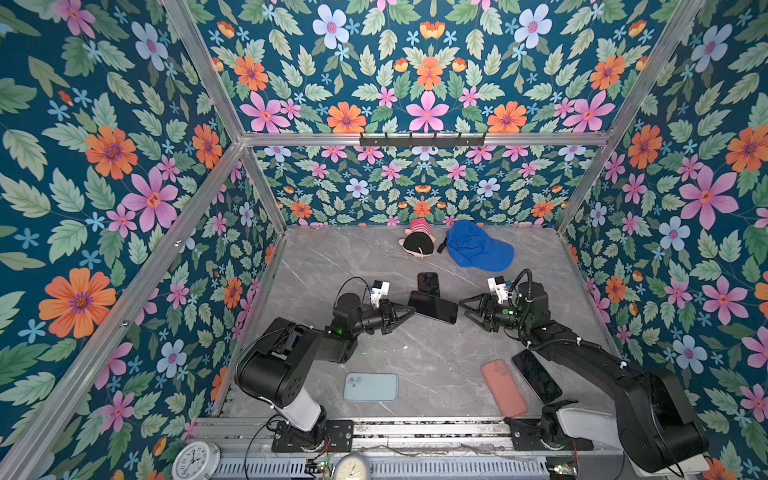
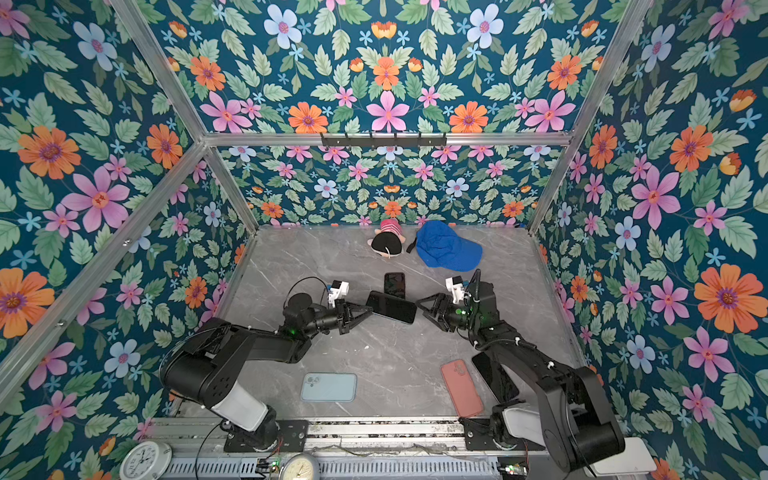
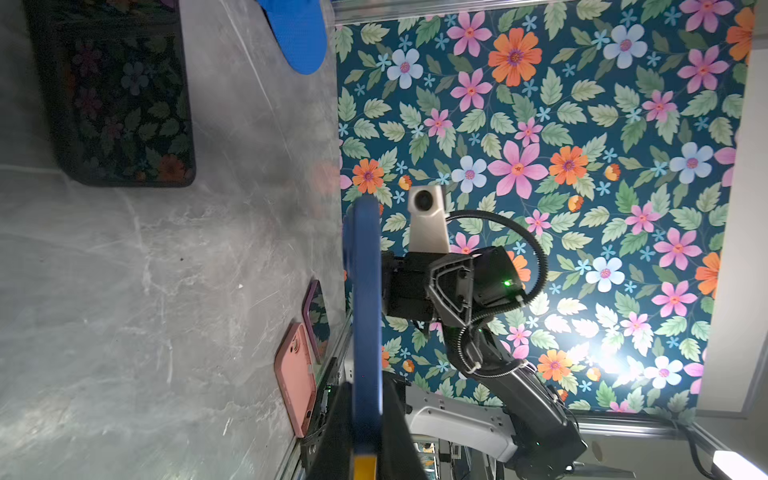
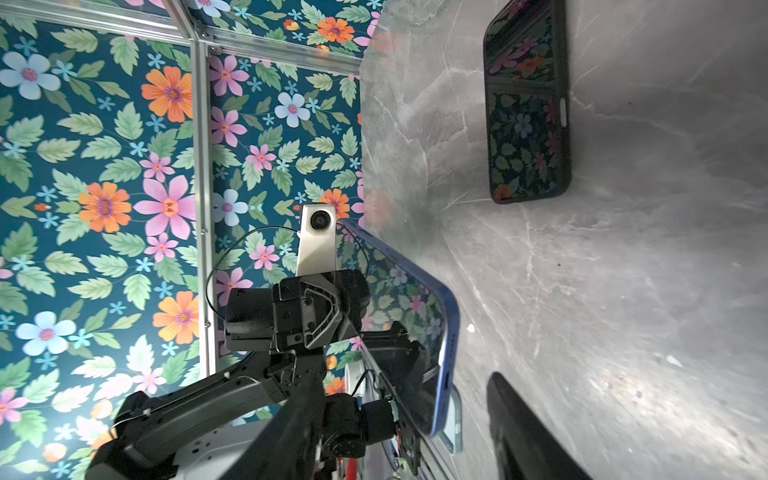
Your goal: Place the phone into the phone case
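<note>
My left gripper (image 1: 410, 310) (image 2: 368, 311) is shut on one end of a blue-edged phone (image 1: 434, 307) (image 2: 392, 307) with a dark screen, held above the table. In the left wrist view the phone (image 3: 365, 299) shows edge-on between the fingers (image 3: 332, 436). My right gripper (image 1: 462, 305) (image 2: 419, 305) stands open at the phone's free end. In the right wrist view that end of the phone (image 4: 436, 340) lies between the spread jaws, with a gap to one finger (image 4: 523, 432). An empty light blue phone case (image 1: 371, 387) (image 2: 328, 386) lies flat near the front edge.
A phone in a black case (image 1: 428, 284) (image 3: 120, 95) (image 4: 528, 124) lies just behind the held phone. A pink case (image 1: 504, 387) (image 3: 295, 378) and a dark phone (image 1: 536, 376) lie at the front right under my right arm. A blue cap (image 1: 478, 247) and plush toy (image 1: 419, 241) sit at the back.
</note>
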Available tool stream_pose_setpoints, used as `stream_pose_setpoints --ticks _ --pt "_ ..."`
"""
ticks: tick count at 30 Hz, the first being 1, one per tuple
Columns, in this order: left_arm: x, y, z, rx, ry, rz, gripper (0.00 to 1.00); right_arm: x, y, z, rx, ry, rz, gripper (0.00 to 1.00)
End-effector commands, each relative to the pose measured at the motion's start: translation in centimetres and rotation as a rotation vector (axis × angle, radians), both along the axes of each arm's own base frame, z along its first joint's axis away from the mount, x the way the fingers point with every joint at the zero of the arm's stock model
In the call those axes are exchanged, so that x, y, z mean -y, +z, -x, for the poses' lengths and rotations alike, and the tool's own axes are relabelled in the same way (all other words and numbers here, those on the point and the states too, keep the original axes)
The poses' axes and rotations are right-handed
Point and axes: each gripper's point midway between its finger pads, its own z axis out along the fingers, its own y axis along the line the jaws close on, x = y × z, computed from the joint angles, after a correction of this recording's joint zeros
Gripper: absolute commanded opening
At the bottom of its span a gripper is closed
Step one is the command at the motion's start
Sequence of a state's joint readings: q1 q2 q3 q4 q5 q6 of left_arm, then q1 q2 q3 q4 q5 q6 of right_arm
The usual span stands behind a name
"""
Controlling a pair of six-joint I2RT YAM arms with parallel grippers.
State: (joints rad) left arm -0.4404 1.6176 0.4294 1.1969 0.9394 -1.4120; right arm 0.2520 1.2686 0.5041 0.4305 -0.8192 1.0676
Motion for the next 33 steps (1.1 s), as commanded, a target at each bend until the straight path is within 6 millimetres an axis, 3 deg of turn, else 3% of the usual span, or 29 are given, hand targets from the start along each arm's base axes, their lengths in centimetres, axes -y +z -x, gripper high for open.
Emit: stream_pose_setpoints --ticks 1,5,9,16,33 --pt "0.0 2.7 -0.3 0.085 0.013 0.071 0.0 -0.3 2.5 -0.5 0.081 0.027 -0.095 0.62" --pt "-0.1 2.6 -0.4 0.088 0.022 0.075 0.0 0.5 1.9 -0.6 0.084 0.005 -0.084 0.61" --pt "-0.1 3.1 -0.5 0.088 0.023 0.112 0.0 0.1 2.7 -0.3 0.139 0.051 -0.096 0.59" --pt "-0.1 3.6 -0.3 0.088 0.016 0.159 0.0 0.1 3.2 -0.2 0.181 0.058 -0.11 0.46" --pt "0.2 3.7 0.1 0.096 0.009 0.163 0.0 -1.7 3.4 -0.8 0.172 0.134 -0.209 0.43"
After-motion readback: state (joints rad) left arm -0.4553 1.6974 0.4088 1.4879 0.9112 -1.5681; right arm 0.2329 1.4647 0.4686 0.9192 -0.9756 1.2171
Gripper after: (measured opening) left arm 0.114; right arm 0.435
